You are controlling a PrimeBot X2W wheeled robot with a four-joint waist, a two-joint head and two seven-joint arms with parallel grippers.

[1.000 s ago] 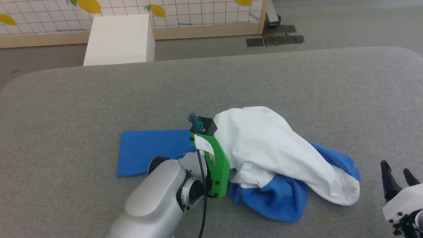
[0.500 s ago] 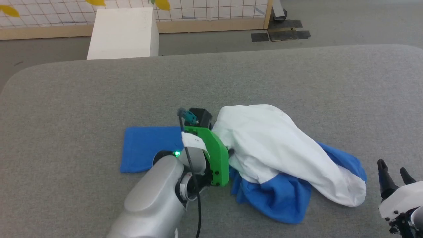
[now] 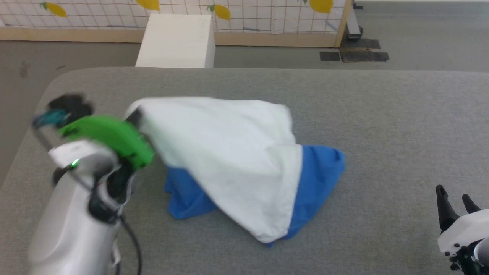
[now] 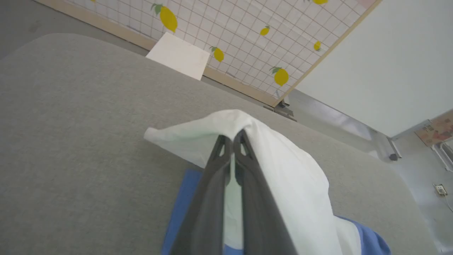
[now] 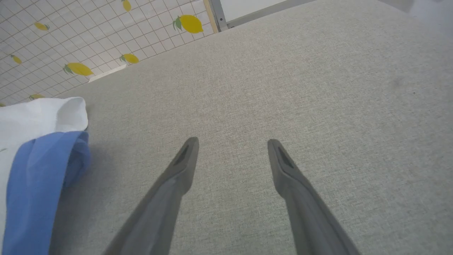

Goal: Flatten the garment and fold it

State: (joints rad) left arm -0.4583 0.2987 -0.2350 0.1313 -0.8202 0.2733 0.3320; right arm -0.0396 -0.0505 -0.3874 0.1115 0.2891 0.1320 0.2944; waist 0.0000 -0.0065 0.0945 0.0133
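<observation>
Head view has the garment (image 3: pixel 229 160) heaped left of centre on the grey padded table (image 3: pixel 382 114). Its white body is draped over bunched blue cloth that shows at the near left and along the right side. One white corner at the far left is raised off the table, and the rest trails down and to the right from it.

The left gripper (image 4: pixel 233 138) is clamped on that corner. In the left wrist view its two dark fingers are pressed together with white cloth folded over their tips. The right gripper (image 5: pixel 232 141) hovers over bare table at the near right, well apart from the garment, its fingers spread wide with nothing between them.

The cloth looks thin, light and limp. It sags from the pinch and would likely drag and bunch rather than slide flat, so one hold will probably not spread it. A second hold seems needed on a free edge, likely the blue part on the right side, nearest the right gripper. Pinching a single layer there would let both arms pull the garment taut. Whether the held corner is hem or shoulder, I cannot tell.

Beyond the table's far edge stands a white box (image 3: pixel 175 38), before a gridded partition (image 3: pixel 267 15) printed with lemons.
</observation>
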